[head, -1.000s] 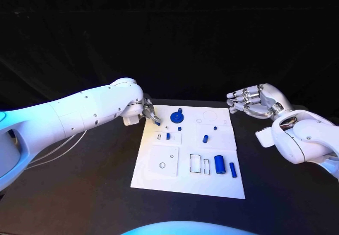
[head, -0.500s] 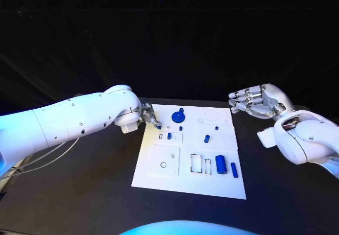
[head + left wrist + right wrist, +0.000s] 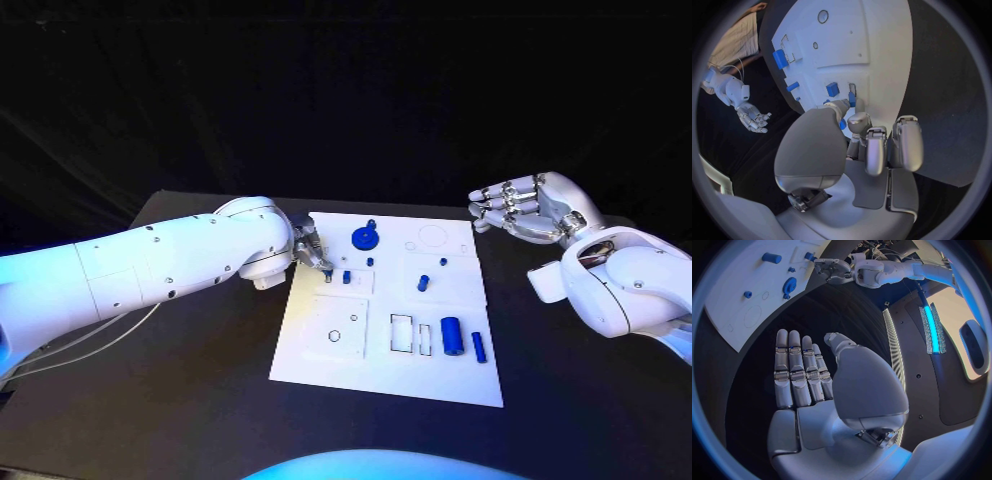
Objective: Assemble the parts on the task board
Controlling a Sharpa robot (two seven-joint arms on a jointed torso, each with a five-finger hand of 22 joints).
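task board (image 3: 329, 355): flat white plate | parts (image 3: 449, 335): small blue cylinders

We count one white board (image 3: 378, 370) on one black table (image 3: 173, 400). On the board we make out eight blue pieces: one round disc (image 3: 364, 238) at the far end, one small peg (image 3: 369, 262) just near of it, two small pieces (image 3: 346, 276) on the left, two pegs (image 3: 423, 283) toward the right, one thick cylinder (image 3: 450, 334) and one thin rod (image 3: 477, 346) at the near right. Two hands: the left (image 3: 312, 254) and the right (image 3: 522, 211).
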